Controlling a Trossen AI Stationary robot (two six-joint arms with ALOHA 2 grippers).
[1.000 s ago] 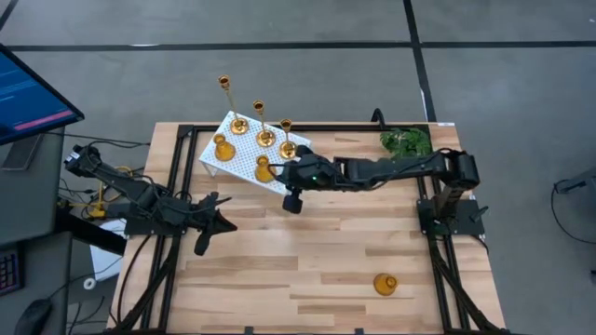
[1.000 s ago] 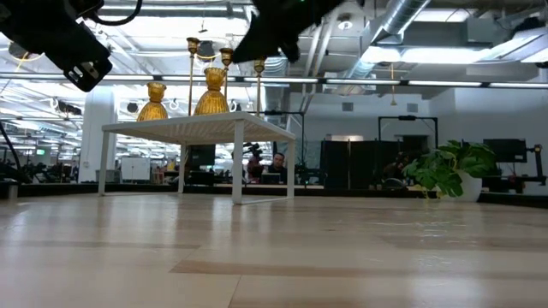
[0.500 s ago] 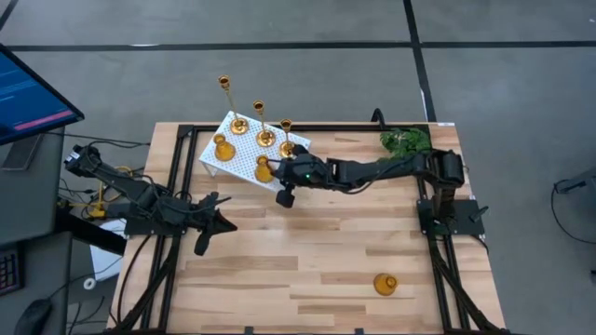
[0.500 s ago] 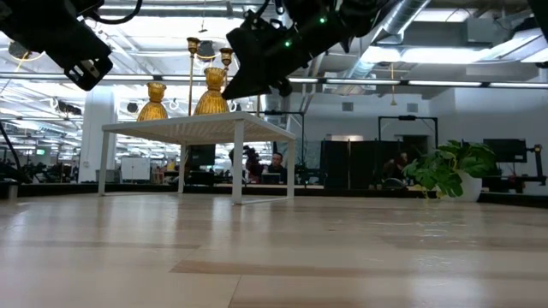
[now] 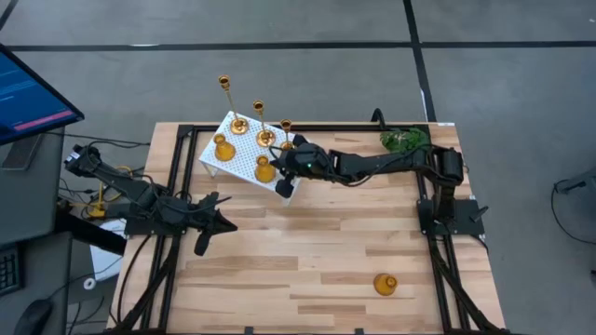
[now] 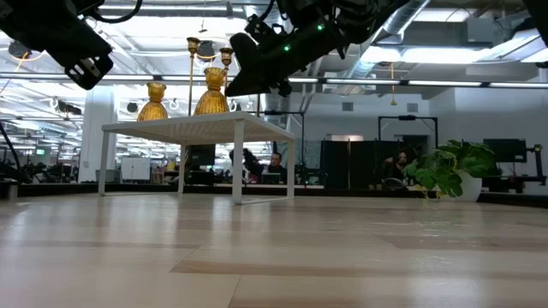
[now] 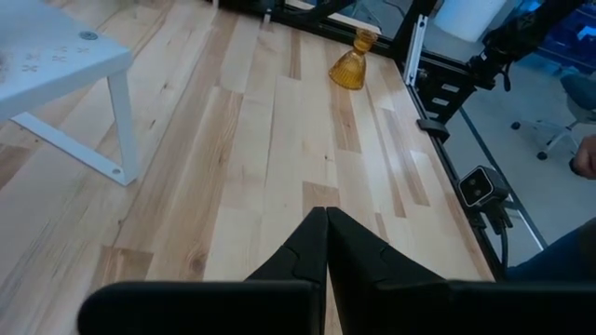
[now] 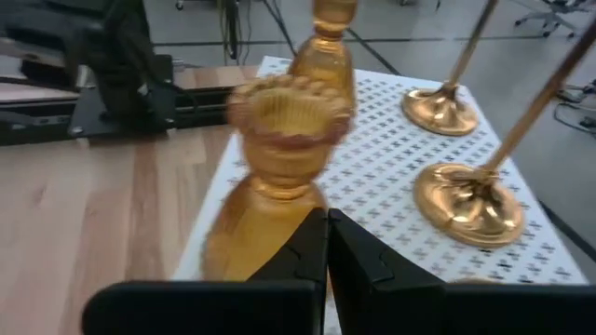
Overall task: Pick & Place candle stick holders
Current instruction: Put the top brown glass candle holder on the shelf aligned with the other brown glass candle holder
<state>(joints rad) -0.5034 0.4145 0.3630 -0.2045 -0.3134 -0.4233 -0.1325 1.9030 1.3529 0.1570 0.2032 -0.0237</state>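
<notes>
Spanning pale wood planks, the tabletop (image 5: 307, 251) carries a white stand (image 5: 244, 160); both arms' jaws clenched, office beyond.

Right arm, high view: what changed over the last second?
The right tool, shut and empty, moved toward the far side by the white stand, ending beside the short holder at its near edge. Unchanged: left tool, the holders, and the lone holder on the table.

On the wooden bench (image 6: 274, 257) a white stand (image 6: 199, 128) carries gold candle holders (image 6: 211, 92), a dark arm (image 6: 300, 43) hangs above its edge, and a potted plant (image 6: 449, 171) stands far right.
</notes>
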